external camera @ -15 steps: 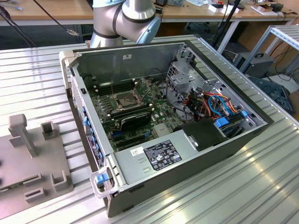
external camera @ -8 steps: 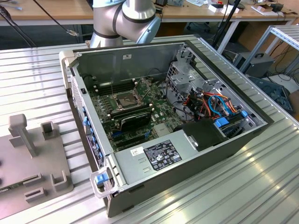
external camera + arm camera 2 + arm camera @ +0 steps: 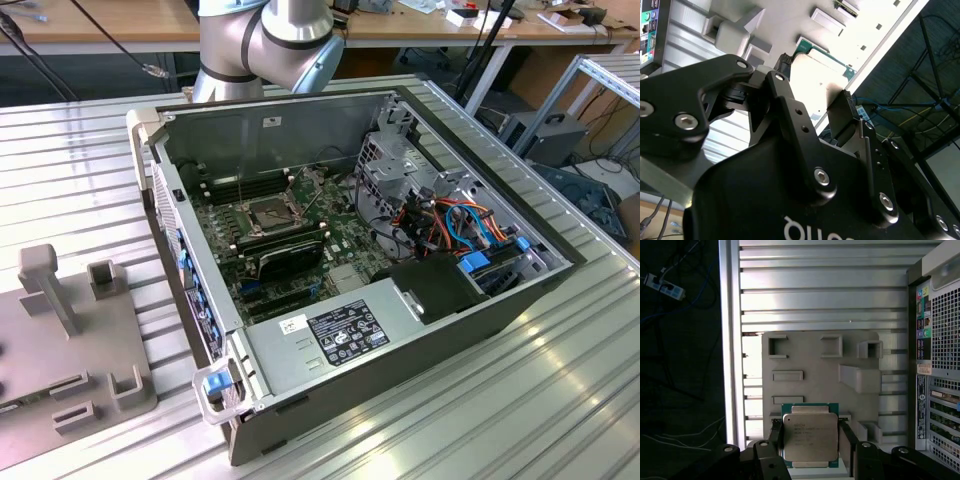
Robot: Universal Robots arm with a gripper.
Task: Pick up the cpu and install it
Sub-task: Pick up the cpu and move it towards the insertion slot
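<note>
Gripper (image 3: pixel 809 429) pinching cpu (image 3: pixel 810 439) by two opposite edges, over grey fixture plate (image 3: pixel 810 360) near computer case (image 3: pixel 940 370); whether chip is lifted clear, hard to tell

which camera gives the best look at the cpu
The first wrist view: the cpu's metal top faces the camera squarely, clamped between the gripper's fingers. The second wrist view catches the cpu at a slant, partly hidden behind the fingers. The exterior view gives the open computer case instead.
</note>
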